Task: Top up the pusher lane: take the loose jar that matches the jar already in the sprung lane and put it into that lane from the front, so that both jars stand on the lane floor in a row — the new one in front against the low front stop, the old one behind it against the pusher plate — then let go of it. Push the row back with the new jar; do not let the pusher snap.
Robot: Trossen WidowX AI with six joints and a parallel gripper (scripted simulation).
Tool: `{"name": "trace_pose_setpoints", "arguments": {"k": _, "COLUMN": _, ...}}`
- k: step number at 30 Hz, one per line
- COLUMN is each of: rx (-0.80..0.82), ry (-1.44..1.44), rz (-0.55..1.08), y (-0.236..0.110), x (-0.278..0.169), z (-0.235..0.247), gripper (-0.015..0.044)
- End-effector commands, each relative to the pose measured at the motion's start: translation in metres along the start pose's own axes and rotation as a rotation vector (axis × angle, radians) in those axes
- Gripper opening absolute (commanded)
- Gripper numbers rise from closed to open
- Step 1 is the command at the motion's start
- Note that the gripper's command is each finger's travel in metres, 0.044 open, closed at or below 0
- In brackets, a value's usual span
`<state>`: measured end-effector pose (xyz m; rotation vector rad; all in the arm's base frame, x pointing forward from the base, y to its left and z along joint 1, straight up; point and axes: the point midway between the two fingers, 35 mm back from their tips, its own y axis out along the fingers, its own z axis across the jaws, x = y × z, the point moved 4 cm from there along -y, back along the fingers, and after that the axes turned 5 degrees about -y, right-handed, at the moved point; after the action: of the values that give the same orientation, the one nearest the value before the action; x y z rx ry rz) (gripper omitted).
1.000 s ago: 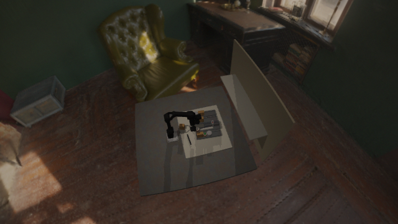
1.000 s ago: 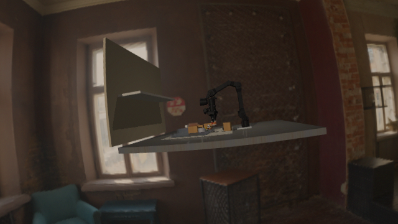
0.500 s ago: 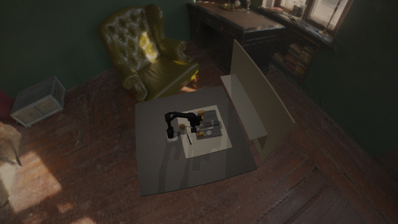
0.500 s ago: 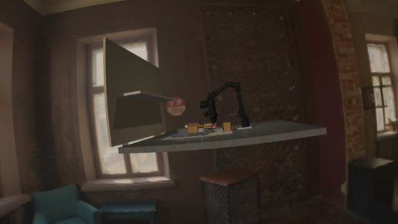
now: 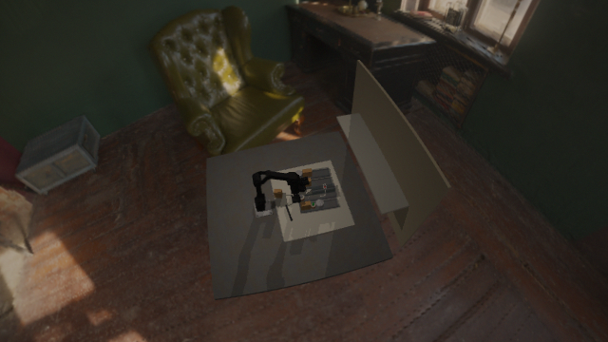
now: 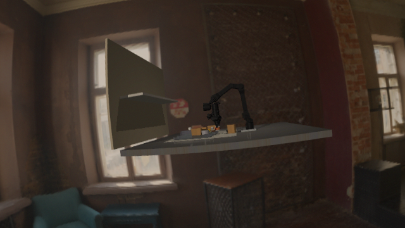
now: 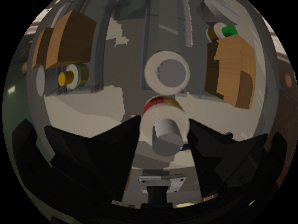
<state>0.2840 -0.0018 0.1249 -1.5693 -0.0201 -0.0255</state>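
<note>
One jar clenched in the end effector, poised just above the lane's mouth.
A skewed or hurried entry could knock the resident jar aside and let the pusher snap forward. Only the wrist view shows both jars lined up; the exterior view shows the end effector low over the desk.

The held jar (plainly visible between the fingers) looks sharp.

Arm arched fwd, wrist pointing down, hand clamped on jar
</note>
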Motion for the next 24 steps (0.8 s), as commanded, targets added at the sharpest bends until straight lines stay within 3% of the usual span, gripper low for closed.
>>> {"name": "trace_pose_setpoints", "arguments": {"k": 1, "rx": -0.002, "ry": -0.006, "rz": -0.002, "y": 0.0001, "x": 0.0033, "z": -0.0005, "gripper": 0.0}}
{"name": "trace_pose_setpoints", "arguments": {"k": 24, "rx": -0.002, "ry": -0.006, "rz": -0.003, "y": 0.0001, "x": 0.0132, "z": -0.0012, "gripper": 0.0}}
